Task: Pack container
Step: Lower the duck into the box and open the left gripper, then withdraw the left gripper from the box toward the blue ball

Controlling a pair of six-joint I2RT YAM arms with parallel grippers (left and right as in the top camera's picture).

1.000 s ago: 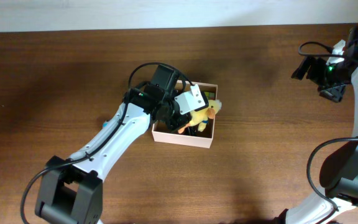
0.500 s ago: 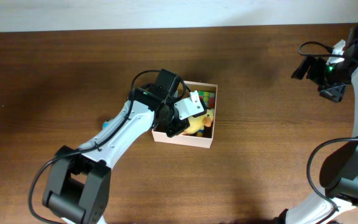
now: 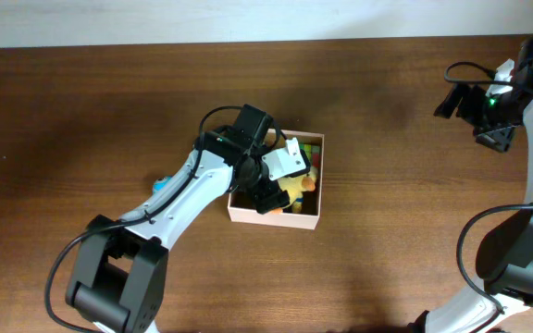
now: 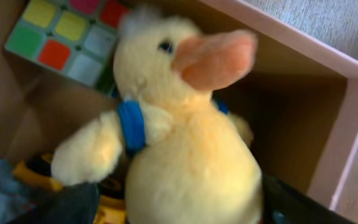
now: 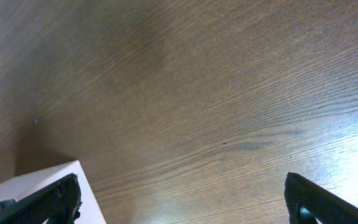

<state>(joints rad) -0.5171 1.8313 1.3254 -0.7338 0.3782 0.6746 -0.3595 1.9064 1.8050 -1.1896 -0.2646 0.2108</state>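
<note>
The left hand (image 3: 278, 188) is letting go. A second ago it was clamped on the plush duck (image 4: 185, 155) above the container (image 3: 276, 215); now it is reaching down inside the container with its fingers (image 4: 288, 208) spreading wide on either side of the toy, no longer squeezing it.

The duck is settling inside the container, body toward the near wall and beak pointing at the right wall. It is lying partly over a colour cube (image 4: 61, 37) at the back of the container and a yellow toy (image 4: 39, 171) beside it. The container itself is sitting in the middle of the tabletop (image 3: 109, 111), a little closer to the left arm than it was a second ago.

The right hand (image 5: 182, 199) is hovering far to the right of the container, spread wide and holding nothing, over bare wood.

By my reading, the duck is now packed. The placing step is ending, and the left hand is free to lift clear, provided the plush is not catching on a finger on the way up.
</note>
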